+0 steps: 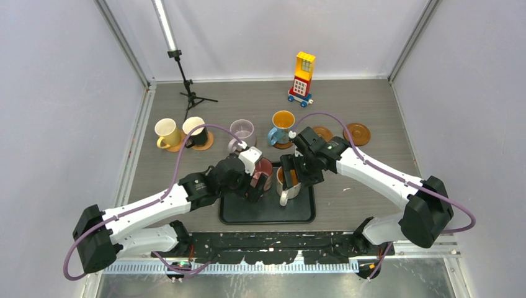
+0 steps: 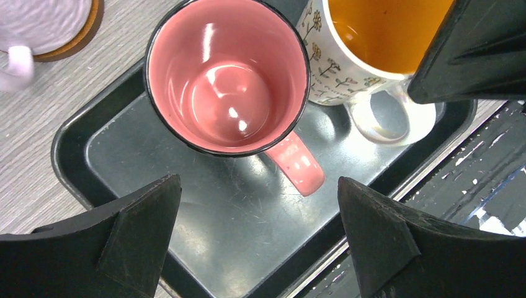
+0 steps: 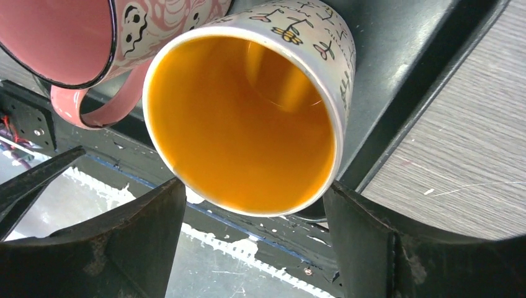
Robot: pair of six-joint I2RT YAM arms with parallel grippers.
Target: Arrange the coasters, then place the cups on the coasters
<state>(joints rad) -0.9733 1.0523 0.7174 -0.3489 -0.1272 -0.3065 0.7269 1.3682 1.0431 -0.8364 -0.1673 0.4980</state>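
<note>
From above, six handled mugs showed. Four stood in a row at the back, each on a round brown wooden coaster (image 1: 205, 143): a cream mug (image 1: 166, 131), a black mug with a cream inside (image 1: 193, 126), a pale lilac mug (image 1: 242, 131) and a blue mug with an orange inside (image 1: 282, 124). Two more coasters lay bare to the right of them, so there were six in all. A pink mug (image 1: 265, 174) and a whitish flowered mug with an orange inside (image 1: 289, 185) stood side by side on a black flat tray (image 1: 267, 215) near the arms. In the left wrist view, the left gripper (image 2: 259, 186) hung wide open by the pink mug's handle and held nothing. In the right wrist view, the right gripper (image 3: 254, 186) had its jaws spread wide, one on each side of the whitish mug.
</note>
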